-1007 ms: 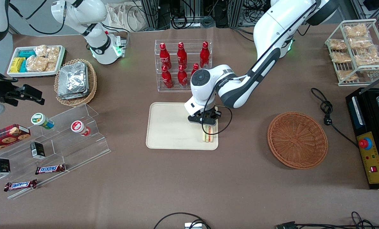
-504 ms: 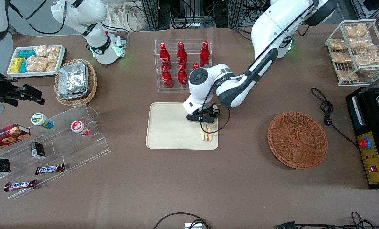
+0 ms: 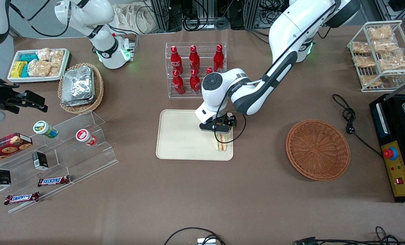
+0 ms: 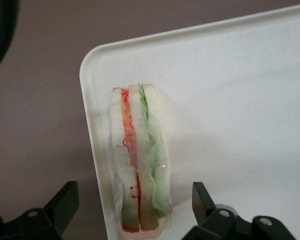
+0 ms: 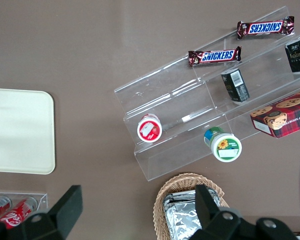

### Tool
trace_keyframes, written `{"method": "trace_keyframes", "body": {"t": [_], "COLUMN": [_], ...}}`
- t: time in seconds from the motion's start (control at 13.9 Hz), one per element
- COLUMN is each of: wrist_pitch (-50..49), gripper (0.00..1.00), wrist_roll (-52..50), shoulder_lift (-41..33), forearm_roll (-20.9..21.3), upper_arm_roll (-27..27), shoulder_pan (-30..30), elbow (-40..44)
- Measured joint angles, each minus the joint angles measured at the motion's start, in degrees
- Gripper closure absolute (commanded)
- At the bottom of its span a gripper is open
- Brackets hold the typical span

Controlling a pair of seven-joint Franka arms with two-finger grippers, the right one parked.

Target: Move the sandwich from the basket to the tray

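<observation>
The sandwich (image 3: 222, 144), a clear-wrapped wedge with orange-red and green filling, stands on its edge on the cream tray (image 3: 182, 136), near the tray corner closest to the basket. It also shows in the left wrist view (image 4: 138, 155), resting on the tray (image 4: 230, 100). My left gripper (image 3: 220, 132) hovers just above the sandwich, open; its fingers (image 4: 64, 200) stand apart on either side of the sandwich without touching it. The reddish-brown wicker basket (image 3: 318, 149) sits empty toward the working arm's end of the table.
An acrylic rack of red bottles (image 3: 195, 69) stands just farther from the camera than the tray. A tan basket of foil packets (image 3: 80, 87) and stepped acrylic shelves (image 3: 52, 153) lie toward the parked arm's end. A wire rack of snacks (image 3: 381, 54) and a black appliance (image 3: 398, 146) lie toward the working arm's end.
The gripper has let go of the sandwich and opened, but has hardly moved. The sandwich stays on the tray.
</observation>
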Motion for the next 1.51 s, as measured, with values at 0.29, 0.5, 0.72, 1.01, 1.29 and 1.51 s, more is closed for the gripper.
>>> {"method": "trace_keyframes", "body": {"t": [0.29, 0.5, 0.72, 1.01, 1.29, 1.51], "wrist_pitch": [-2.0, -3.9, -6.1, -14.8, -26.1, -33.1], "gripper": [0.00, 0.00, 0.00, 0.00, 0.00, 0.00], "wrist_roll": [0.2, 4.1, 14.2, 23.2, 31.3, 39.0], "shoulder_lift": [-3.9, -9.1, -13.6, -16.9, -20.3, -26.4], "forearm_roll": [0.0, -3.4, -14.7, -20.1, -26.3, -33.4], "upper_arm_roll": [0.3, 0.3, 0.4, 0.5, 2.5, 9.6], "shoulder_pan": [4.0, 10.7, 17.2, 24.6, 27.5, 27.6], "elbow": [2.1, 2.2, 2.4, 3.7, 8.3, 8.2]}}
